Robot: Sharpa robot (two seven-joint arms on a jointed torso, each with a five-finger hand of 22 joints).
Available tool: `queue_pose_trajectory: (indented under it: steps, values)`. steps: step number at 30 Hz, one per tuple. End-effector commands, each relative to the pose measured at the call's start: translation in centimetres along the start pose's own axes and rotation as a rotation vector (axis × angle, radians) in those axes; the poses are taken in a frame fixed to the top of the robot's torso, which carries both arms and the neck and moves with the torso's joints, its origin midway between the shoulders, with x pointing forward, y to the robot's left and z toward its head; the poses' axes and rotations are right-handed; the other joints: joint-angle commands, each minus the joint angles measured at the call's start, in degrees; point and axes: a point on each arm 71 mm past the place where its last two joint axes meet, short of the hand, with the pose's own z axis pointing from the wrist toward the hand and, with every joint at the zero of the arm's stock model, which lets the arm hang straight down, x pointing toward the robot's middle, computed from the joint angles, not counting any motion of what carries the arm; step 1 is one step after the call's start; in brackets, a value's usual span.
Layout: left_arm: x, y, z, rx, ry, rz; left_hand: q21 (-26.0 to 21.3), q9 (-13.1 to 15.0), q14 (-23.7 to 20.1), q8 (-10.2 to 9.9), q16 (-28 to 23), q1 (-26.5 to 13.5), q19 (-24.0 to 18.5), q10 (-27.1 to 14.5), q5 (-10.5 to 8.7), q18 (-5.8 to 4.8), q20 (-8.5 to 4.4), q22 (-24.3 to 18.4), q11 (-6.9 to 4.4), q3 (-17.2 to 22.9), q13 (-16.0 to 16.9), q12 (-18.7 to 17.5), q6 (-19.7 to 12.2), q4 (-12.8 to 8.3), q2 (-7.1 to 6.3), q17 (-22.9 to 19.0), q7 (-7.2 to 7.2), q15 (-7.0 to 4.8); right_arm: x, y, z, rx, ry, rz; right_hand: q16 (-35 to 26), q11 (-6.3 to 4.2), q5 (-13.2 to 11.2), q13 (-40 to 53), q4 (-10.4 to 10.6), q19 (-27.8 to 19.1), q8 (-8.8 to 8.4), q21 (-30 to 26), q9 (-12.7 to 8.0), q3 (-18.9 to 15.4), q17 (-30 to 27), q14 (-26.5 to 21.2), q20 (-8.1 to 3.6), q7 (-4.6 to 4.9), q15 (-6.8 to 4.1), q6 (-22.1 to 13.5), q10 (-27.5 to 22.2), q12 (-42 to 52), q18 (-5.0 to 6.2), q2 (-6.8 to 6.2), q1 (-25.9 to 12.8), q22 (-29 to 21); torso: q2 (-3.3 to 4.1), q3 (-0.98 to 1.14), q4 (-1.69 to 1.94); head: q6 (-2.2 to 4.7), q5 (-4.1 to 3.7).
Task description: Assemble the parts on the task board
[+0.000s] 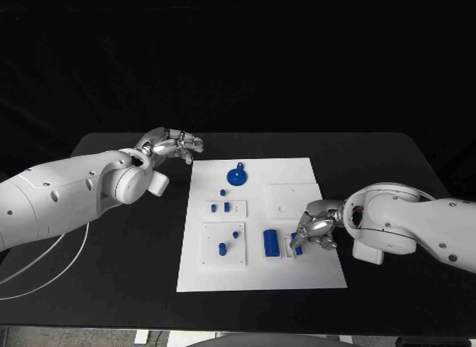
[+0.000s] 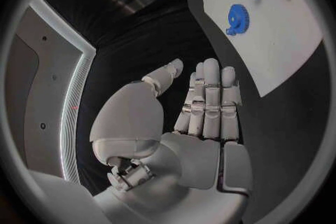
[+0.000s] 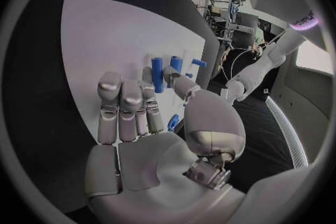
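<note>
While hovering over the task board [image 1: 301, 278], right hand [image 1: 316, 233] pinching a blue part [image 3: 173, 122], seen in its wrist view. Left hand [image 1: 171, 147] spreading empty, beside the blue gear [image 2: 237, 15].

Head camera looks down; both wrist cameras, close behind palms, share the task board [image 1: 301, 173].
</note>
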Motion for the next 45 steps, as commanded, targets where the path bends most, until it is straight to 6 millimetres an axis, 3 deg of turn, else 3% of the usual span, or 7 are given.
queue_pose_trajectory:
  steps: [1, 27, 32, 39, 45]
  values:
    - [0.31, -0.18, 0.05, 0.014, 0.018, -0.003, -0.28, 0.09, -0.18, 0.22, -0.31, -0.45, 0.01, -0.04, -0.11, 0.69, -0.32, 0.06, 0.44, -0.07, 0.08, 0.12, -0.32, 0.42, 0.01, 0.07, -0.01, 0.35, 0.40, -0.02, 0.31, 0.011, 0.028, 0.004, 0.13, 0.12, -0.09, -0.03, -0.19, 0.35, 0.08, 0.38, 0.01, -0.22, 0.06, 0.43, -0.04, 0.11, 0.02, 0.22, 0.31, -0.33, 3.86, -0.72, -0.22, 0.31, -0.02, 0.05, -0.02, -0.05, 0.08]
    - [0.13, -0.12, -0.05, 0.011, 0.016, -0.003, -0.33, 0.09, -0.18, 0.24, -0.33, -0.53, 0.01, -0.04, -0.13, 0.68, -0.31, 0.11, 0.44, -0.12, 0.10, 0.13, -0.34, 0.47, -0.02, 0.11, 0.00, 0.35, 1.00, 0.23, 1.05, 0.011, 0.013, 0.000, 0.02, 0.15, -0.09, 0.04, -0.28, 0.33, 0.00, 0.33, -0.03, -1.55, 0.05, 0.36, -0.14, 0.14, 0.04, 0.12, 0.23, -0.47, 3.86, -0.94, -1.66, 0.26, -0.01, 0.00, 0.02, -0.23, 0.53]
    - [0.18, -0.13, -0.05, 0.011, 0.019, -0.003, -0.34, 0.09, -0.19, 0.24, -0.34, -0.54, 0.01, -0.04, -0.14, 0.68, -0.31, 0.12, 0.44, -0.13, 0.10, 0.13, -0.34, 0.48, -0.02, 0.12, 0.00, 0.35, 0.99, 0.30, 1.08, 0.007, 0.010, 0.002, 0.00, 0.14, -0.09, 0.06, -0.09, 0.34, -0.02, 0.31, -0.04, -2.08, 0.05, 0.37, -0.17, 0.13, 0.03, 0.11, 0.25, -0.50, 3.86, -1.26, -2.35, 0.23, 0.00, -0.01, -0.02, -0.34, 1.01]
    - [0.09, -0.11, -0.07, 0.010, 0.017, -0.003, -0.35, 0.09, -0.19, 0.24, -0.34, -0.55, 0.01, -0.04, -0.14, 0.68, -0.31, 0.14, 0.44, -0.14, 0.10, 0.14, -0.34, 0.49, -0.02, 0.13, 0.00, 0.35, 1.02, 0.34, 1.05, -0.001, 0.011, 0.002, -0.07, 0.15, -0.07, 0.17, -0.47, 0.20, -0.08, 0.28, -0.03, -5.74, 0.08, 0.26, -0.26, 0.15, 0.03, -0.03, 0.13, -0.59, 3.86, -2.02, -5.20, 0.24, -0.02, 0.02, 0.00, -0.33, 1.23]
    - [0.10, -0.11, -0.07, 0.010, 0.017, -0.003, -0.36, 0.09, -0.19, 0.25, -0.35, -0.55, 0.01, -0.05, -0.14, 0.68, -0.31, 0.15, 0.44, -0.14, 0.11, 0.14, -0.35, 0.49, -0.02, 0.14, -0.01, 0.35, 1.07, 0.40, 1.03, -0.009, 0.015, 0.007, -0.13, 0.04, -0.08, 0.28, -1.90, -0.15, -0.14, 0.09, -0.01, -9.64, 0.16, 0.10, -0.60, 0.04, -0.09, -0.10, 0.01, -0.71, 3.86, -1.84, -7.18, 0.21, -0.01, 0.03, -0.03, -0.32, 1.29]
